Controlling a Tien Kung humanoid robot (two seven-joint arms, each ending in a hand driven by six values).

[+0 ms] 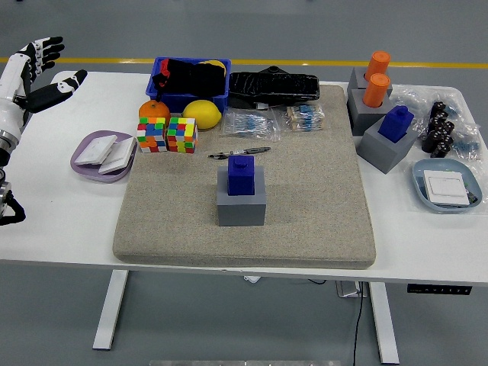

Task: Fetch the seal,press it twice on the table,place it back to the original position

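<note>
A blue seal [242,174] stands upright in a grey block holder [241,203] in the middle of the beige mat [305,213]. My left hand [36,73] is raised at the far left edge, above the table's back left corner, with its fingers spread and empty. It is far from the seal. My right hand is out of view.
A second blue seal [396,123] in a grey holder and two orange seals [376,78] stand at the right. A pen [239,153], two colour cubes [167,134], an orange, a lemon [202,114], a blue bin [187,82], a purple plate [104,156] and a blue dish [446,186] lie around.
</note>
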